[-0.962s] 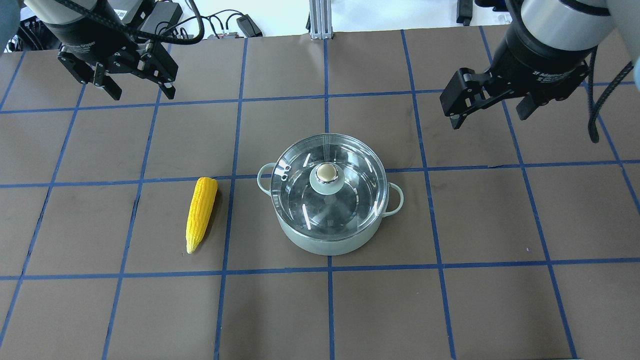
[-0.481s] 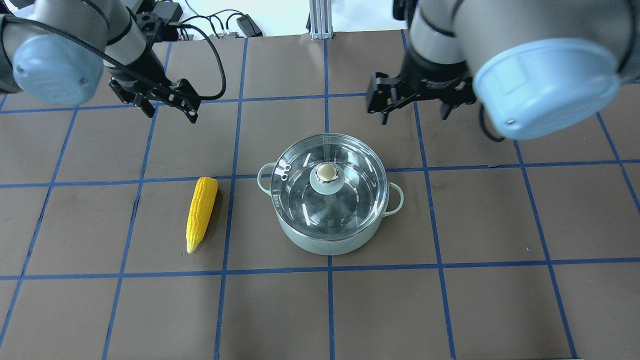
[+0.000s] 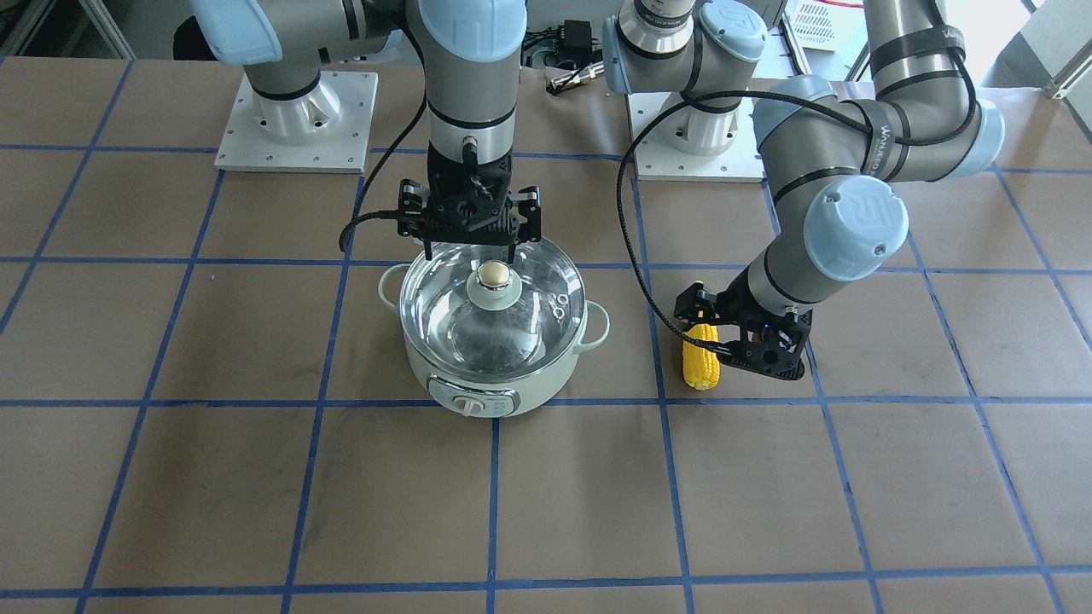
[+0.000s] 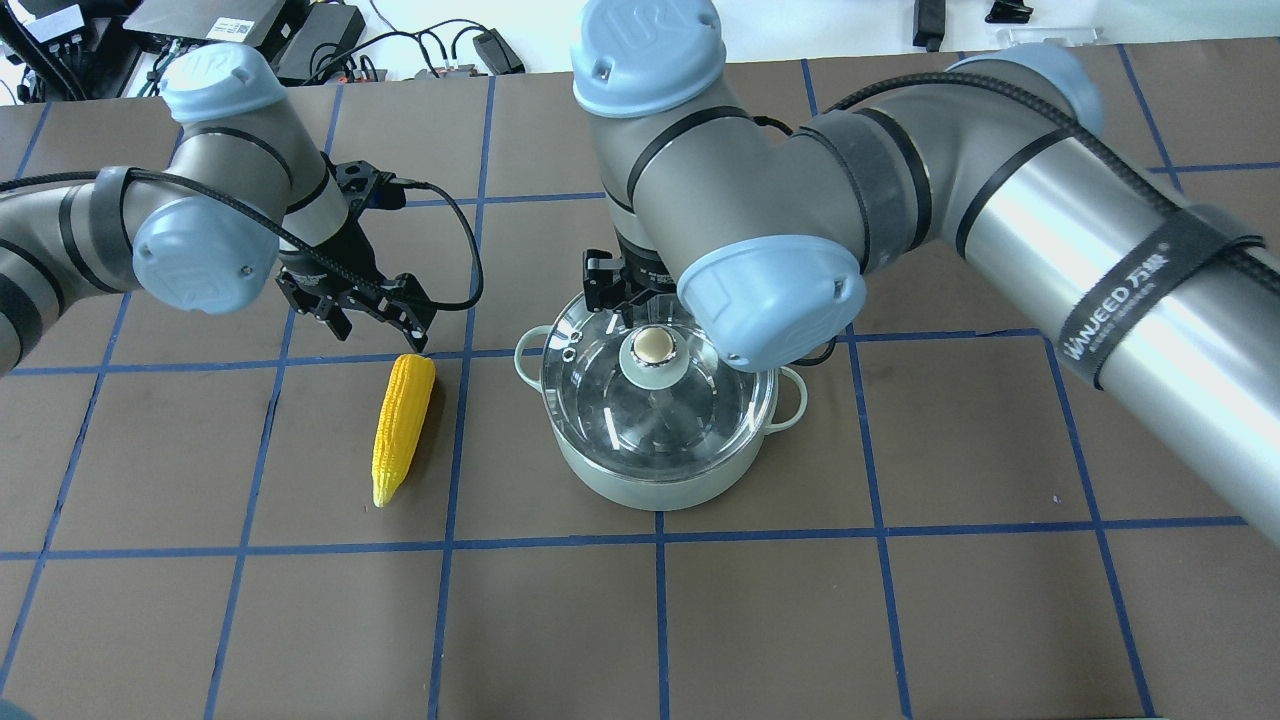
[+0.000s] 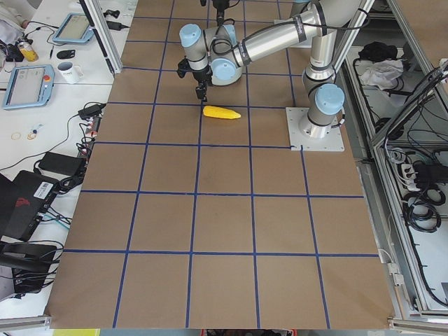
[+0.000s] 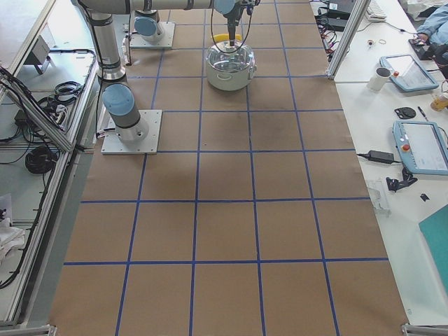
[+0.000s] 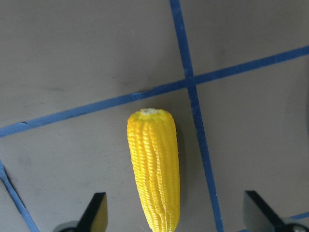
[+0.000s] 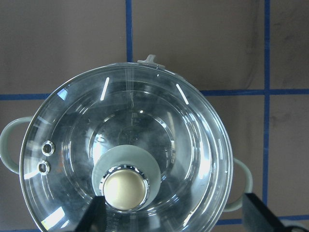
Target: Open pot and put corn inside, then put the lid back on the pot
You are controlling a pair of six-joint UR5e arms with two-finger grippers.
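Observation:
The mint-green pot (image 3: 512, 375) stands mid-table with the glass lid (image 3: 533, 303) on it; it also shows in the overhead view (image 4: 650, 480). My right gripper (image 3: 469, 250) is open just above the lid. In the right wrist view its fingertips (image 8: 94, 212) sit on either side of the gold knob (image 8: 124, 190), which lies left of centre. The yellow corn (image 4: 400, 425) lies on the table beside the pot. My left gripper (image 4: 378, 330) is open and empty above the corn's thick end (image 7: 153, 169).
Brown table mat with a blue tape grid (image 4: 655, 530). The two arm base plates (image 3: 294, 119) (image 3: 695, 145) sit at the robot's side. My right arm's links (image 4: 780, 280) hang over the pot's rear. Cables and power bricks (image 4: 470, 45) lie beyond the far edge.
Both arms have swung in and down. The left gripper moved toward the corn's thick end. The right gripper moved over the lid's knob. Pot, lid and corn have not moved.

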